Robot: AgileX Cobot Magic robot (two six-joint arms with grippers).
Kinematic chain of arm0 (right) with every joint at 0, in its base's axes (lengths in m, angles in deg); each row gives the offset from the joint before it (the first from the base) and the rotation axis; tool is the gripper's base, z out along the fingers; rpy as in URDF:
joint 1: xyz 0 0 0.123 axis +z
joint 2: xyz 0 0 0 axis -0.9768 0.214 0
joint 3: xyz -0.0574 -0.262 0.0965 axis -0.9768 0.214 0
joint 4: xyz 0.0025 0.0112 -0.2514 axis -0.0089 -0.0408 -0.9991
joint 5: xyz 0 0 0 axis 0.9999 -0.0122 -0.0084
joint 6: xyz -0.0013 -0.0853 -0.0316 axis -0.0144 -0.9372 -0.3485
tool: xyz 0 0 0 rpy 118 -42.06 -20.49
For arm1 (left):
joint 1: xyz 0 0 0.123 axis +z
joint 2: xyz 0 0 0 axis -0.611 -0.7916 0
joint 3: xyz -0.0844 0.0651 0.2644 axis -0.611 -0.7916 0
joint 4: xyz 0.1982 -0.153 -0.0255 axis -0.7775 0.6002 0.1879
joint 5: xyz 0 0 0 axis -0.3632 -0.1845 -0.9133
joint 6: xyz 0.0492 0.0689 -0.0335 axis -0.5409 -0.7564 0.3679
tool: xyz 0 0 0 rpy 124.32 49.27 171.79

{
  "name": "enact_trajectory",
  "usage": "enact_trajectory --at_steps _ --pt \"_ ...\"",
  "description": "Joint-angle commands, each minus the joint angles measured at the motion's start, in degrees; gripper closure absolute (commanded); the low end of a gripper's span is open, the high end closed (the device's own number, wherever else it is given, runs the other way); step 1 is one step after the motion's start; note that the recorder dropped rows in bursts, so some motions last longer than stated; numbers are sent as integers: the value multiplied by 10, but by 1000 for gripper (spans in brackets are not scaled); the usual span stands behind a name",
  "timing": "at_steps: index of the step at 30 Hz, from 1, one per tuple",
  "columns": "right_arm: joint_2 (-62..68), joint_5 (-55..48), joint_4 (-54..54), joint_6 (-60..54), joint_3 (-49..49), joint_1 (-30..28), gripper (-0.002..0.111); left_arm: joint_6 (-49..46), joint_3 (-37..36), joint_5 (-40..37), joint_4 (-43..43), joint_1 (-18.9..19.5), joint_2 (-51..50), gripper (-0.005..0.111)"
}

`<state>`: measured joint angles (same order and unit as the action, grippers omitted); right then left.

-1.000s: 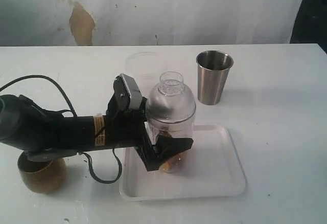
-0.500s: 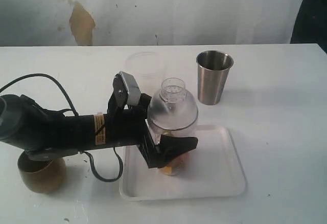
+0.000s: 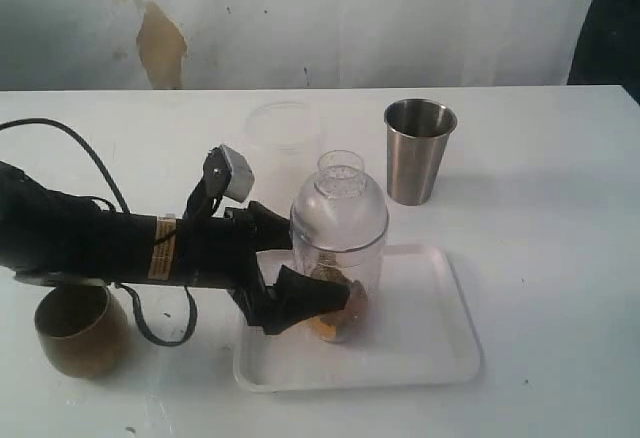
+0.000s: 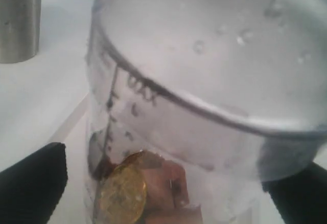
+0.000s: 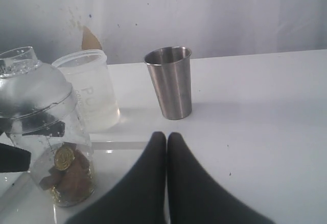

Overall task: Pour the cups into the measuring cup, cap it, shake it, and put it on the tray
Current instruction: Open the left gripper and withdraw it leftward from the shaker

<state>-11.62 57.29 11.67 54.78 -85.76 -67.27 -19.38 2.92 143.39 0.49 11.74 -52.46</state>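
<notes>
The clear measuring cup stands upright on the white tray, with a domed cap on it. A gold coin and brown pieces lie at its bottom. My left gripper is open, with one black finger on each side of the cup's lower part and a gap showing at the near one. The brown cup sits under the left arm near the front left. The steel tumbler stands behind the tray. My right gripper is shut on nothing, well above the table and facing the tumbler.
A frosted whitish cup stands behind the measuring cup, left of the steel tumbler. The left arm's black cable loops over the table at the left. The right half of the tray is bare.
The measuring cup stayed on the tray. My left arm drew back to the left and its jaws spread off the cup.
</notes>
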Motion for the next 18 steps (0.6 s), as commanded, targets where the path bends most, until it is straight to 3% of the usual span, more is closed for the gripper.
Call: enact_trajectory --at_steps 1,4,6,9,11,18 --pt "-4 2 0 3 4 -1 108 123 0 -33 -77 18 53 2" --pt "-4 2 0 3 4 -1 108 250 -8 -90 -156 18 84 3" --pt "-4 2 0 3 4 -1 108 310 -32 -182 -184 18 111 13" --pt "-4 2 0 3 4 -1 108 361 -76 -289 -195 18 174 57" --pt "-4 2 0 3 4 -1 108 378 -84 -330 -195 18 220 104" --pt "-4 2 0 3 4 -1 108 374 -86 -561 -68 21 317 107"
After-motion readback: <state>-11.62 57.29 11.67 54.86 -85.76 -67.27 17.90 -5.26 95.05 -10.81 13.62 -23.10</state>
